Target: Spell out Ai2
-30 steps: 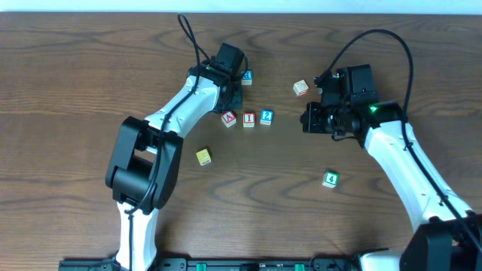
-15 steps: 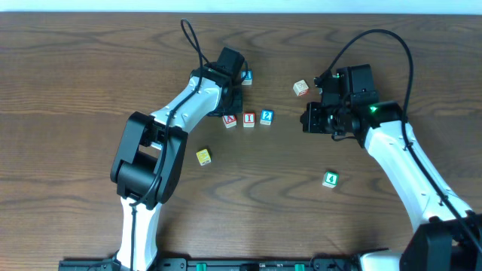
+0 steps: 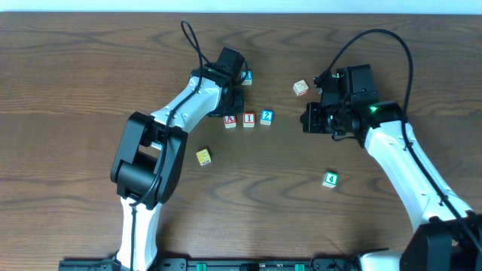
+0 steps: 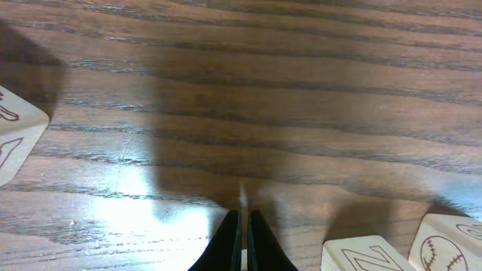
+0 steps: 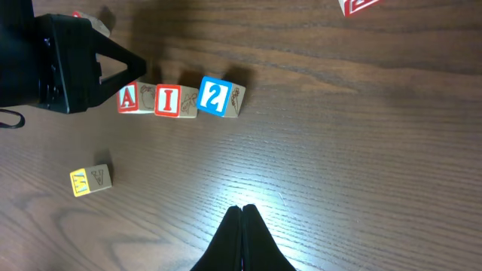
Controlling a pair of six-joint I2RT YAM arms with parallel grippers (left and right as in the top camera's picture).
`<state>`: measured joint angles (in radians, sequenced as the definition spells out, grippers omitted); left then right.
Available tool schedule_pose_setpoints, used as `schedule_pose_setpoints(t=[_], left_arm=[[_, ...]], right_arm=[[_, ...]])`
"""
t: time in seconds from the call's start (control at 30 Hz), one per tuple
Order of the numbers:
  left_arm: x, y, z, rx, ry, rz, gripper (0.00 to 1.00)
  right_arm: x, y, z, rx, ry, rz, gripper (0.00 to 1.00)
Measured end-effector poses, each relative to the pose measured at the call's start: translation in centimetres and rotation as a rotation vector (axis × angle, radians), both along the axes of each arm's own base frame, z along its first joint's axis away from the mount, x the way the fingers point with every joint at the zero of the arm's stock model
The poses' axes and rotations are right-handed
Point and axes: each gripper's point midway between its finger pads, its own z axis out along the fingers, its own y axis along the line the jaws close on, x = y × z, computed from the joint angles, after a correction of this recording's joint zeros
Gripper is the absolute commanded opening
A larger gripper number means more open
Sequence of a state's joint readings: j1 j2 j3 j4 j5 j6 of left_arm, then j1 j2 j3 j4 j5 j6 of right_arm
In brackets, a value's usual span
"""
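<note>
The three white cubes lie in a row in the overhead view: red A (image 3: 230,121), red I (image 3: 248,120), blue 2 (image 3: 266,117). They also show in the right wrist view: A (image 5: 136,98), I (image 5: 167,101), 2 (image 5: 214,95), with the 2 slightly turned. My left gripper (image 3: 232,111) is shut and hangs just behind the A cube, its tips (image 4: 242,216) low over the wood. My right gripper (image 3: 307,120) is shut and empty, to the right of the row, tips (image 5: 241,209) over bare wood.
A blue-lettered cube (image 3: 246,77) lies behind the left gripper. A red-marked cube (image 3: 300,88) lies at the back right, a green 4 cube (image 3: 330,179) at the front right, and a yellow cube (image 3: 203,156) at the front left. Pale cube sides (image 4: 15,143) (image 4: 369,256) flank the left fingers.
The left gripper has shifted slightly toward the row, and the A cube has turned from tilted to more in line with the I. The right arm has not moved.
</note>
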<state>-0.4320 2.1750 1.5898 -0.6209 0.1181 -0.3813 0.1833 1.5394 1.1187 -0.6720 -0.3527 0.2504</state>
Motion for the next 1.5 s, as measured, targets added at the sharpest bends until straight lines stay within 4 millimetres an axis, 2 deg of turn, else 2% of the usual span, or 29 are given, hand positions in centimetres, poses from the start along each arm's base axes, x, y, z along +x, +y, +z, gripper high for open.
schedule_pose_setpoints(t=[0.4,0.57,0.63,0.7,0.83,0.9,0.97,1.03,1.13,1.23,1.3,1.5], left_arm=[[0.0,0.0,0.0,-0.005,0.003,0.001,0.06],[0.5,2.1,0.6,0.006,0.03,0.059,0.06],[1.7,3.9,2.2,-0.001,0.013,0.116,0.06],[2.6,6.0,4.7,-0.022,-0.017,0.174,0.06],[2.5,9.8,10.5,-0.062,-0.079,0.26,0.06],[2.3,10.4,12.5,-0.089,-0.108,0.274,0.06],[1.8,10.1,13.4,-0.121,-0.132,0.272,0.06],[0.6,9.4,12.4,-0.155,-0.121,0.265,0.06],[-1.6,8.5,8.6,-0.191,-0.053,0.262,0.06],[-4.0,8.4,5.2,-0.201,0.025,0.276,0.06],[-4.5,8.2,4.3,-0.213,0.035,0.29,0.06],[-4.5,6.7,3.3,-0.263,0.022,0.315,0.06]], right_arm=[[0.3,0.1,0.2,-0.001,-0.019,0.007,0.01],[1.1,-0.1,0.5,0.016,-0.047,0.001,0.01],[1.8,-0.5,0.5,0.048,-0.054,-0.006,0.01],[2.4,-0.6,0.0,0.1,-0.044,-0.007,0.01],[3.3,-0.1,-2.5,0.211,0.024,0.005,0.01],[3.1,0.5,-3.7,0.258,0.071,0.017,0.01],[2.9,1.1,-4.7,0.3,0.112,0.028,0.01],[2.7,1.6,-5.3,0.336,0.145,0.032,0.01],[2.6,1.9,-5.4,0.359,0.16,0.033,0.02],[2.6,2.0,-5.4,0.365,0.164,0.03,0.02],[2.7,2.1,-5.4,0.365,0.162,0.029,0.02],[3.2,2.1,-6.3,0.369,0.178,-0.005,0.01]])
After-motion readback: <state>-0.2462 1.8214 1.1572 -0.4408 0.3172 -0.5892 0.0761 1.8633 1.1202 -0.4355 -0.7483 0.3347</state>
